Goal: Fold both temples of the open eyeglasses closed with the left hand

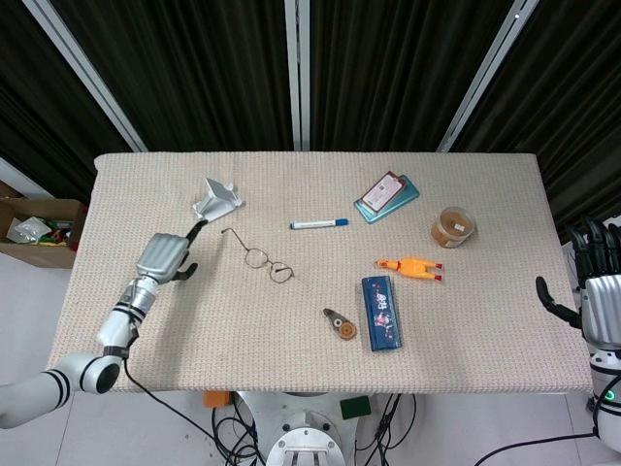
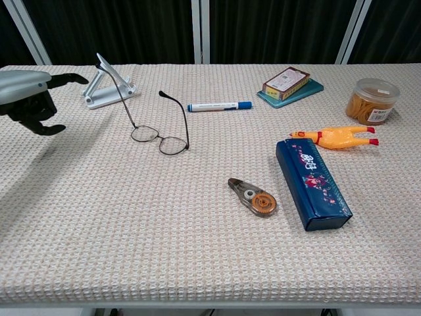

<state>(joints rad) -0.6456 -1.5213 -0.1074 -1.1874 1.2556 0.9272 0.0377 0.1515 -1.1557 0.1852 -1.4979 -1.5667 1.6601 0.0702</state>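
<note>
A: Where are the eyeglasses [image 2: 160, 139] found?

B: They are set lens-down on the counter [image 2: 197, 250], both temples raised and unfolded, between the white stand [image 2: 105, 87] and the blue pen [image 2: 218, 106].

A: And the left robot hand [image 2: 29, 99]?

B: It is kept well apart to their left, empty, fingers loosely curled; a fresh approach is probably needed. The right robot hand [image 1: 594, 291] is parked off the counter, fingers spread, nothing held.
</note>
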